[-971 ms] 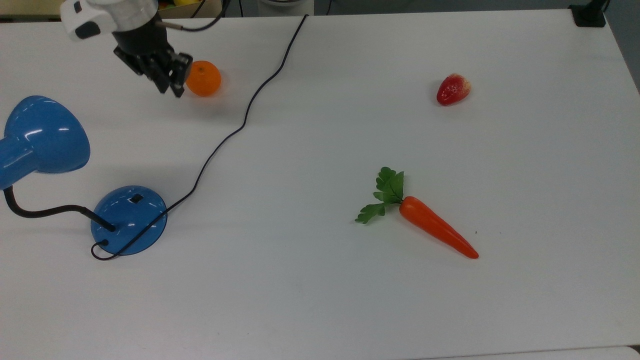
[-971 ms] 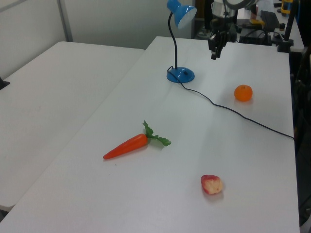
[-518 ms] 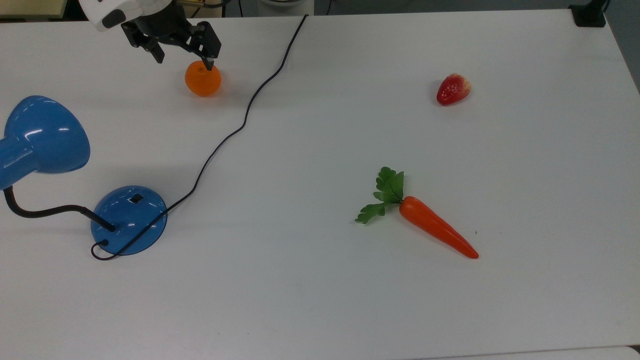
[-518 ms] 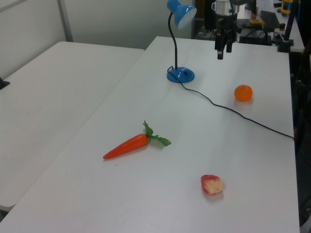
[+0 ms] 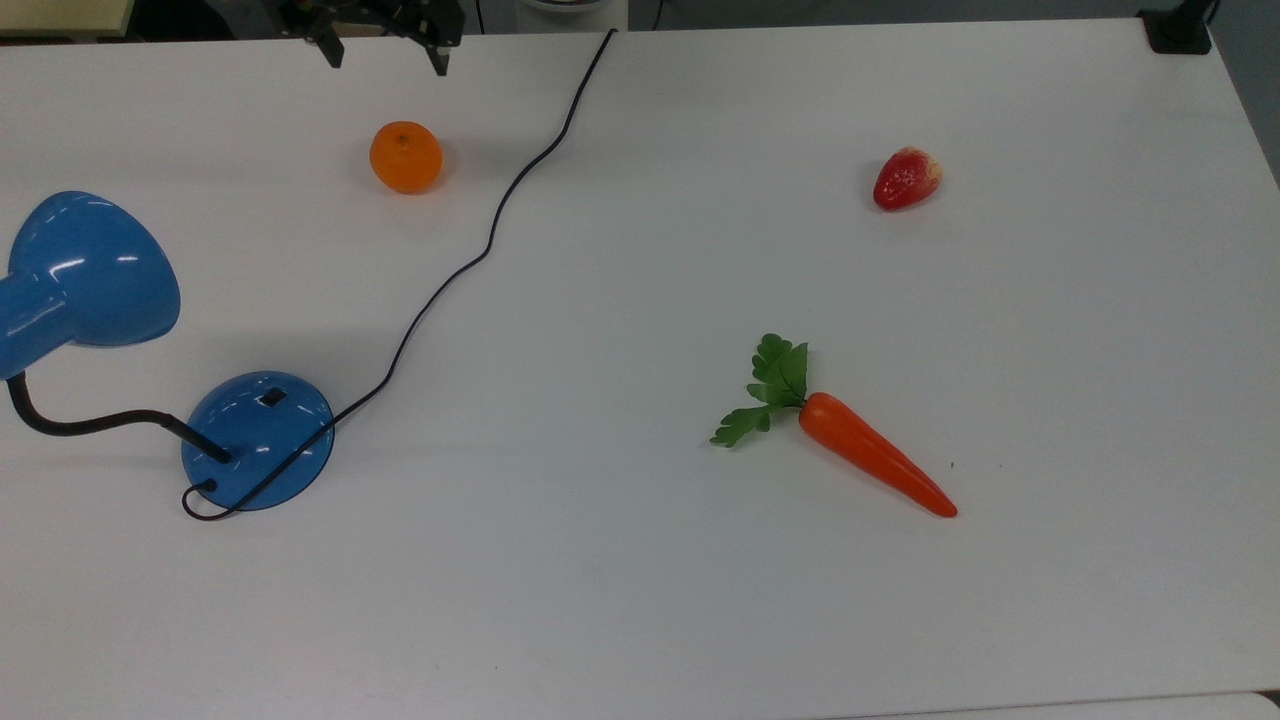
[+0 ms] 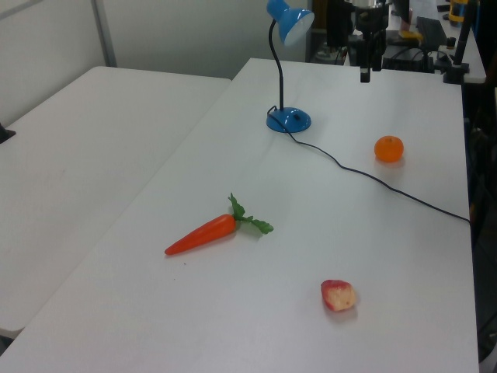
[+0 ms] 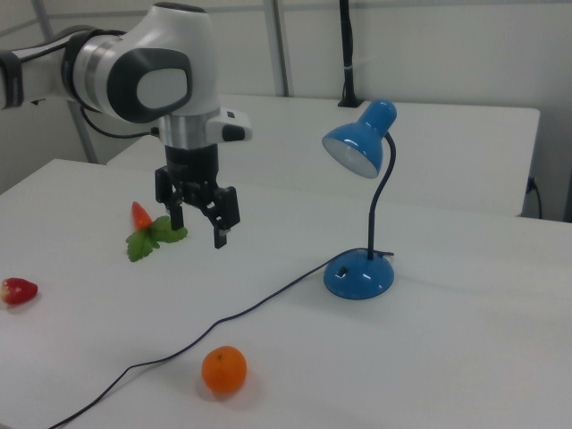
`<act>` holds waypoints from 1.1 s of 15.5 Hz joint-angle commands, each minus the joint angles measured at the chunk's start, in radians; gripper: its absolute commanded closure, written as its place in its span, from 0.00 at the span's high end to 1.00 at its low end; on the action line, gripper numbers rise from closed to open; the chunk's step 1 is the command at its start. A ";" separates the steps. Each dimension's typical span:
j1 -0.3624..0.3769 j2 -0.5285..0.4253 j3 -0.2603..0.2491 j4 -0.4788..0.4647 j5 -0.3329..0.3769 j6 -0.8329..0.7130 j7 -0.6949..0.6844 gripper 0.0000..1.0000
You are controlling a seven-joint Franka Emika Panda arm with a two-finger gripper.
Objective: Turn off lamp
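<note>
My pincer hangs spread and empty above the white counter, at the upper left of the top view; the lamp stands at the centre right of the right view, shade tipped down, its blue base at the left of the top view; its cord snakes past an orange; a strawberry and carrot lie well apart.

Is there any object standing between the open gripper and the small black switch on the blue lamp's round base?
Nothing visible blocks it. The gripper hangs above bare white table; the round orange fruit and thin black cord lie low, aside from a path to the switch.
</note>
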 commanded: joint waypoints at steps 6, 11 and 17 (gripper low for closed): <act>0.030 -0.017 -0.016 -0.012 -0.002 -0.001 -0.012 1.00; 0.002 -0.004 -0.026 0.005 -0.002 0.017 -0.048 1.00; -0.015 0.000 -0.031 0.017 -0.010 0.042 -0.048 1.00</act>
